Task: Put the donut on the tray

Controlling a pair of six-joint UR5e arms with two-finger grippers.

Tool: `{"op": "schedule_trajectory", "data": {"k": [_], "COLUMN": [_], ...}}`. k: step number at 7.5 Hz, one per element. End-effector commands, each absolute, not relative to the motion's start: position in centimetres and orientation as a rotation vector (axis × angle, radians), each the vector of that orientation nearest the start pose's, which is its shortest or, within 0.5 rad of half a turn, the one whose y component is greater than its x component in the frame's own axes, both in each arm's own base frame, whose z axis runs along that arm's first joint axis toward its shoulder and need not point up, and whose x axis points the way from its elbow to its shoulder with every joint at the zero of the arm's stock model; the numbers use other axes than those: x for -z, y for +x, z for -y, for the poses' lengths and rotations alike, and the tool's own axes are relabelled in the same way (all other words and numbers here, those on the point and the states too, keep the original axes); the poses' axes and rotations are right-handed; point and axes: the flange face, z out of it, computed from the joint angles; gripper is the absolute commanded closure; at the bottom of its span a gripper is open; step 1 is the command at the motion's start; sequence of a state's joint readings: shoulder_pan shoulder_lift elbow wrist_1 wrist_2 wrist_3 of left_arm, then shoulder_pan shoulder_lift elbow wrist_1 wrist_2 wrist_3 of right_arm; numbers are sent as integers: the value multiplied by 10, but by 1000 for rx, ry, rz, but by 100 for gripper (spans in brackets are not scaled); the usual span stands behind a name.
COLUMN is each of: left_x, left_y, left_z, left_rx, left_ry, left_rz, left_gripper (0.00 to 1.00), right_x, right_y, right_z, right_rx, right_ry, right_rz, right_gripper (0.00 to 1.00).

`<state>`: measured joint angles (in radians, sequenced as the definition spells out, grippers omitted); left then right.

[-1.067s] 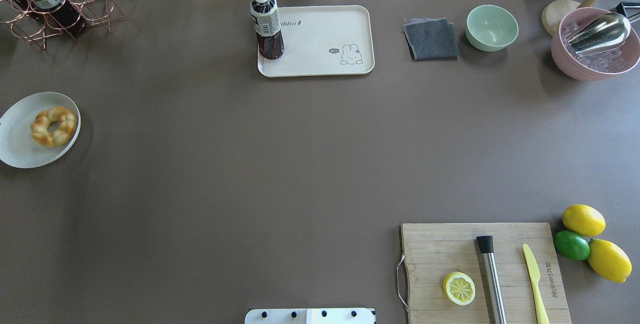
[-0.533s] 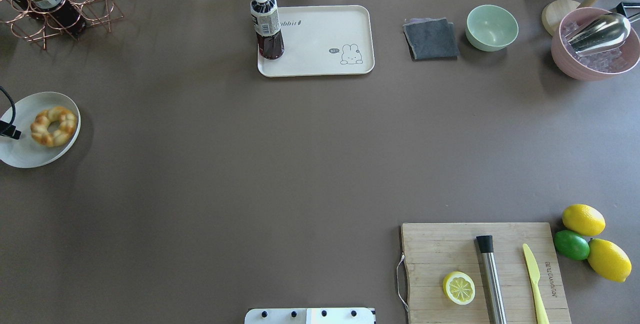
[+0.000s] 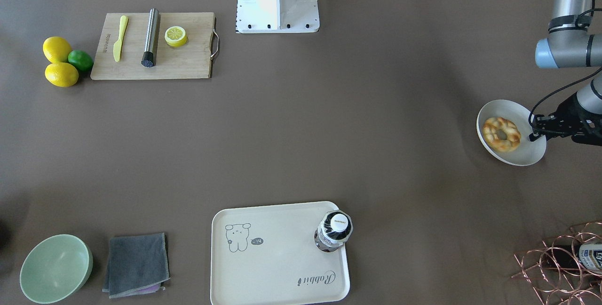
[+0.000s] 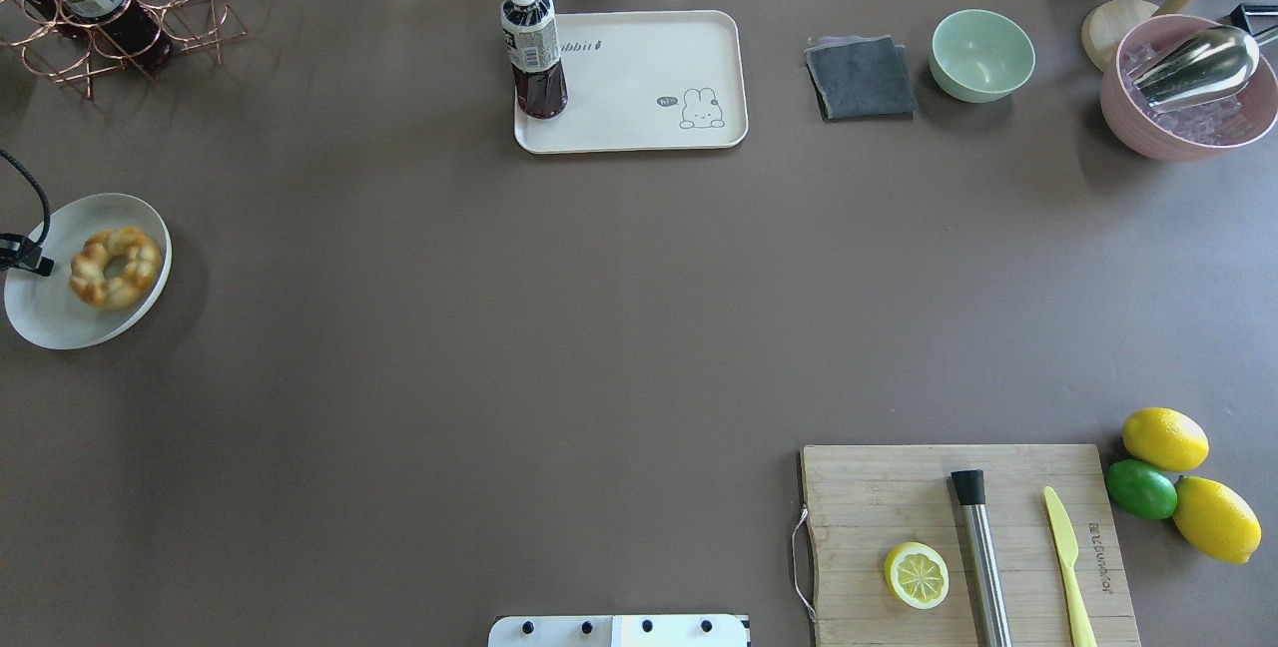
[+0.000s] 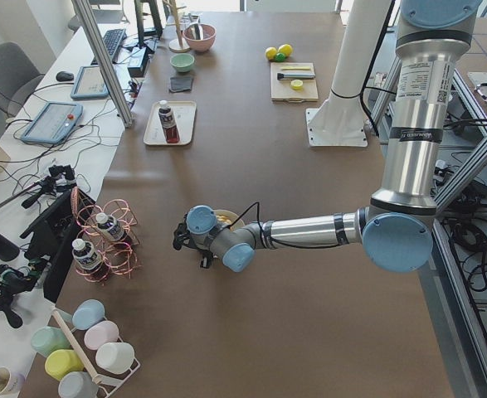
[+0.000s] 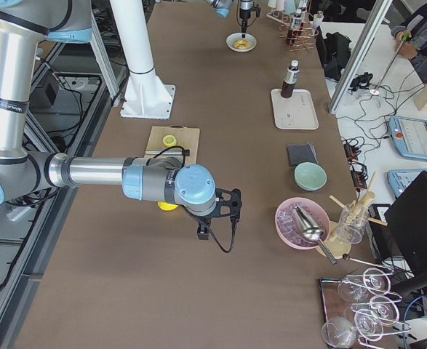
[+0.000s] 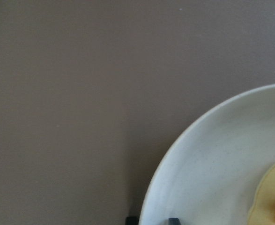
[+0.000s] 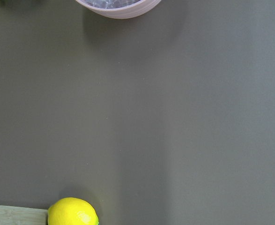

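At the desk's left edge, the left claw (image 3: 536, 132) sits low over the outer rim of a round white plate (image 3: 529, 150). In the left wrist view two dark fingertips (image 7: 174, 220) just show at the bottom edge, with the plate's rim running between them. Whether they are clamped on that rim or merely straddle it, I cannot tell.

The donut (image 3: 489, 131) lies on the same plate, just beside the claw on the side toward the middle of the desk. A strip of bare plate separates it from the claw, so the two do not touch. It rests flat with its centre hole facing up. Its outline is close to round, so no long axis can be made out.

The tray (image 4: 639, 78) lies at the desk's far edge, well apart from the plate, with a dark bottle (image 4: 534, 58) standing upright on one corner.

The right claw (image 6: 235, 206) hangs above bare desk near the lemons (image 4: 1165, 439), and I cannot tell its state.
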<state>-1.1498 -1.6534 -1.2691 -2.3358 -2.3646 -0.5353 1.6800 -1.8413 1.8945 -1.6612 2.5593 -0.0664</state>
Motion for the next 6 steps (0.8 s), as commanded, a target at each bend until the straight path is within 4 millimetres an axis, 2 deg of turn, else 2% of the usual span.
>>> {"op": "schedule_trajectory", "data": {"k": [1, 2, 3, 4, 5, 6], "left_x": [-582, -540, -507, -472, -436, -377], "left_y": [156, 160, 168, 177, 200, 232], "left_z": [545, 548, 547, 537, 521, 509], "left_rx": [-35, 15, 55, 56, 68, 78], "left_ry": [17, 5, -12, -2, -32, -64], "left_rz": [-1065, -1084, -1112, -1144, -1175, -1223], "left_gripper": [100, 100, 100, 100, 100, 100], "right_x": [-593, -586, -564, -533, -503, -468], "right_y": [81, 71, 56, 38, 18, -20], "right_z": [373, 378, 394, 420, 444, 467], "right_rx": [-61, -43, -54, -94, -90, -98], "right_ry": [47, 40, 26, 9, 4, -36], "right_rz": [988, 995, 1004, 1011, 1034, 1049], "right_gripper": [0, 1, 2, 1, 0, 0]}}
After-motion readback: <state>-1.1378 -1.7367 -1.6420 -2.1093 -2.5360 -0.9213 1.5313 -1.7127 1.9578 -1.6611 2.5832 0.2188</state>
